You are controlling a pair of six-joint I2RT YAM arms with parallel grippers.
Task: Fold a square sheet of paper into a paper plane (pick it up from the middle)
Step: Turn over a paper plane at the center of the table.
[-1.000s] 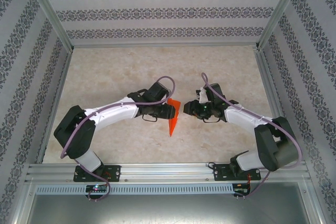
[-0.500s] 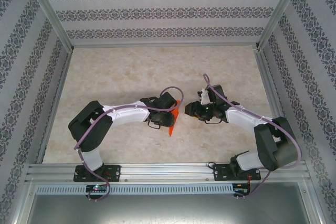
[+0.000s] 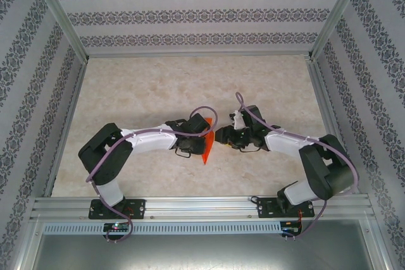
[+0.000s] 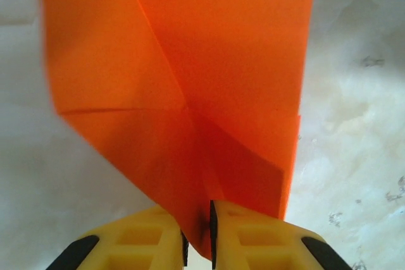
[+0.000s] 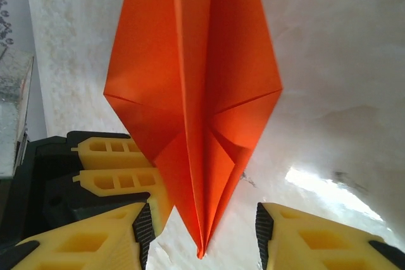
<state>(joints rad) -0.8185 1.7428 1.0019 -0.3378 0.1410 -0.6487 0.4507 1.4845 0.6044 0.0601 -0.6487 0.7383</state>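
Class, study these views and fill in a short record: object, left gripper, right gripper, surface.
Object: orange paper plane, folded to a point, with a centre crease
Left gripper: shut on the paper plane's side edge
Right gripper: open, a finger on either side of the pointed tip, apart from it
Surface: pale marbled table

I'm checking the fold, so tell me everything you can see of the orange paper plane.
The paper plane is thin, bright orange paper folded into a slim, pointed dart with a centre crease and diagonal flap folds. It sits over the marbled table, pinched at a folded edge by the shut left hand. Its tip lies inside the open right hand, seemingly clear of its jaws.
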